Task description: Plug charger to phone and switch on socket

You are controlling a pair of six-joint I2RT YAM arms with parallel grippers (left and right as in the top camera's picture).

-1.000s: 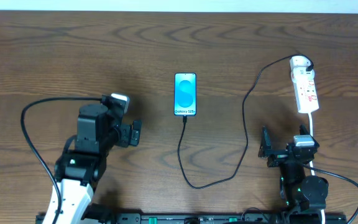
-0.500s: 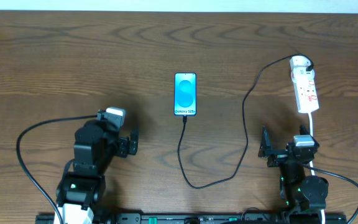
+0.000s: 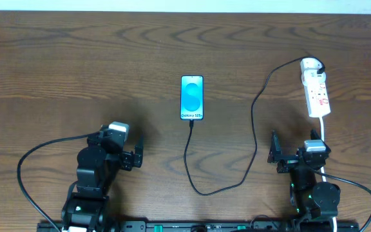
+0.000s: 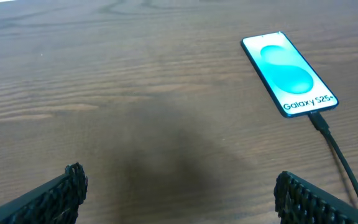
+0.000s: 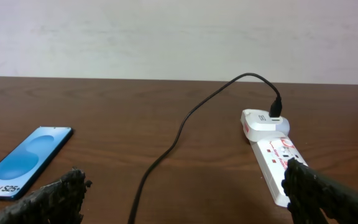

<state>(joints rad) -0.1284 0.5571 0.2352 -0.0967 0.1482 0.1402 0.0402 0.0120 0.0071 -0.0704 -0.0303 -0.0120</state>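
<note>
Right hand, spread and empty, is nearer: the socket lies ahead, slightly right of it, long axis pointing away. Left hand, also spread, sits well apart.

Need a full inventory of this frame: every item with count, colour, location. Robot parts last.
phone: 1, blue screen, flat at table centre.
charger: 1, black cable, tip at the phone's near edge, loops near then runs to the socket's far end.
socket: 1, white with red markings, far right; white cord runs toward the right arm.
table: 1, dark brown wood.
left arm: 1, black, near left; jaws open, empty.
right arm: 1, black, near right; jaws open, empty.
</note>
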